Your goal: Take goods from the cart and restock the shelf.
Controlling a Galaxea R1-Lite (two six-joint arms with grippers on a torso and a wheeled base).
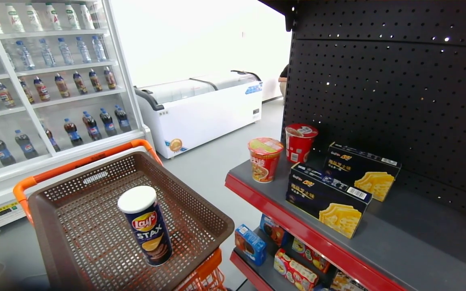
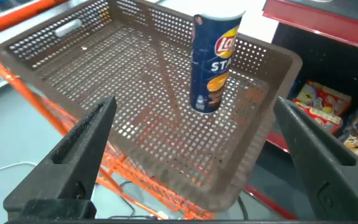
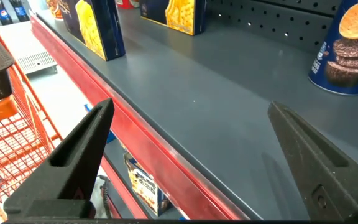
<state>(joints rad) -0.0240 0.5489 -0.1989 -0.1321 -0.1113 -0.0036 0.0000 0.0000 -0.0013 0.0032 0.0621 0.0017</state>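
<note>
- Our left gripper point(image 2: 194, 101) hangs over the near rim of the basket with its two black fingers spread wide and nothing between them.
- Our right gripper point(image 3: 191, 106) hovers over the front of the shelf board, its fingers equally wide apart and empty.
- In the head view the chip can point(image 1: 146, 226) stands upright at 7 o'clock, white lid on top, on the floor of the brown mesh basket point(image 1: 75, 190). It is well apart from both grippers.
- That basket rests on the orange wire cart point(image 1: 83, 161), whose handle curves round its far side.
- At 4 o'clock we see the grey shelf board point(image 1: 411, 242) with its red front edge, backed by black pegboard point(image 1: 378, 81).
- On the board, a yellow-lidded noodle cup point(image 1: 264, 159) stands near the front corner, with a red noodle cup point(image 1: 299, 142) just beside it at its 1 o'clock.
- Two dark snack boxes stand upright, the front box point(image 1: 328, 199) near the edge and the rear box point(image 1: 362, 170) at its 1 o'clock.
- From the right wrist we also see a blue chip can point(image 3: 347, 50) standing on the same board, near the pegboard.
- Below, a lower shelf holds a blue packet point(image 1: 250, 243) and a red packet point(image 1: 295, 271).
- At 10 o'clock stands a drinks cooler point(image 1: 47, 81), and at 12 o'clock a white chest freezer point(image 1: 204, 109).
</note>
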